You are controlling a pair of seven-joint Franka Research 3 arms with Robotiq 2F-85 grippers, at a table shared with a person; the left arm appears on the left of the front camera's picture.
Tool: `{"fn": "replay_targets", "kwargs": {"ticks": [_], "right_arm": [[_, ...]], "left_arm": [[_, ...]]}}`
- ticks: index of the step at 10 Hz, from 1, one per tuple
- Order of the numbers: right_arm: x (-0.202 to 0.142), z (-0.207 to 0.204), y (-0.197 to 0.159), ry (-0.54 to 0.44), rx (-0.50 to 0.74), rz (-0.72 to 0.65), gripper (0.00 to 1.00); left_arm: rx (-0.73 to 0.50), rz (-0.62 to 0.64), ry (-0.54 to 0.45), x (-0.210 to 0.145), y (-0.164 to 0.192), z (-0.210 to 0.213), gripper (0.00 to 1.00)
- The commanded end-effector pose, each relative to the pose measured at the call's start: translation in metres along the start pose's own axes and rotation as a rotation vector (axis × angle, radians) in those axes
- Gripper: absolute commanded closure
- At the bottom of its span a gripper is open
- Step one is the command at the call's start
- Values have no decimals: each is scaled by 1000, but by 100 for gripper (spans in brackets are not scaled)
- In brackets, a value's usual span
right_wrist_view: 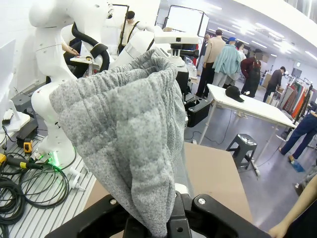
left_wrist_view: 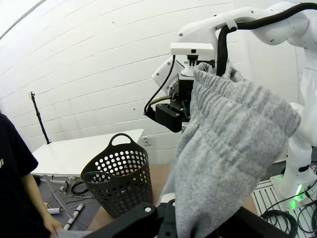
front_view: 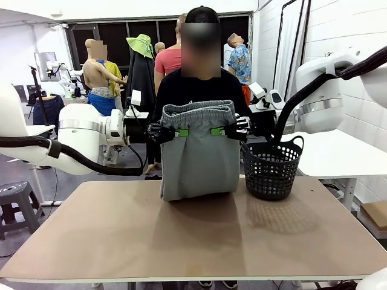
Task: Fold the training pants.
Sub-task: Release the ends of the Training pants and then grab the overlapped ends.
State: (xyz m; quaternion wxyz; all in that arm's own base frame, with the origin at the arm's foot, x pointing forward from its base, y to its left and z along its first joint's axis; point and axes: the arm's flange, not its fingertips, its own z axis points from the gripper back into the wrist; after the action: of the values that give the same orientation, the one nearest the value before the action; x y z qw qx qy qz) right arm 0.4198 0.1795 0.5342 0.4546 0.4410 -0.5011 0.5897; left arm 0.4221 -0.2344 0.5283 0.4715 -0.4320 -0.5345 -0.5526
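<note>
The light grey training pants (front_view: pixel 198 154) hang folded over, held up above the far middle of the brown table (front_view: pixel 181 241), their lower fold hanging just above the tabletop. My left gripper (front_view: pixel 177 132) is shut on the pants' left edge just below the gathered waistband. My right gripper (front_view: pixel 219 130) is shut on the right edge at the same height. In the left wrist view the grey cloth (left_wrist_view: pixel 228 158) rises from between my fingers toward the right arm. In the right wrist view the cloth (right_wrist_view: pixel 129 144) bunches up from my shut jaws.
A black mesh basket (front_view: pixel 272 166) stands on the table just right of the pants, close under my right arm. A person in a black top (front_view: pixel 196 87) stands directly behind the pants at the far side. The table's near half lies bare.
</note>
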Motion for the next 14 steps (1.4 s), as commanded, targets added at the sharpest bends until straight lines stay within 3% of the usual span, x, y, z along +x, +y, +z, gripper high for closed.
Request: {"fn": "replay_targets", "kwargs": {"ticks": [1, 14], "right_arm": [[1, 0, 2, -17, -6, 8, 100], [1, 0, 2, -17, -6, 8, 100]], "left_arm": [[9, 12, 3, 5, -1, 0, 100], [9, 12, 3, 5, -1, 0, 100]]}}
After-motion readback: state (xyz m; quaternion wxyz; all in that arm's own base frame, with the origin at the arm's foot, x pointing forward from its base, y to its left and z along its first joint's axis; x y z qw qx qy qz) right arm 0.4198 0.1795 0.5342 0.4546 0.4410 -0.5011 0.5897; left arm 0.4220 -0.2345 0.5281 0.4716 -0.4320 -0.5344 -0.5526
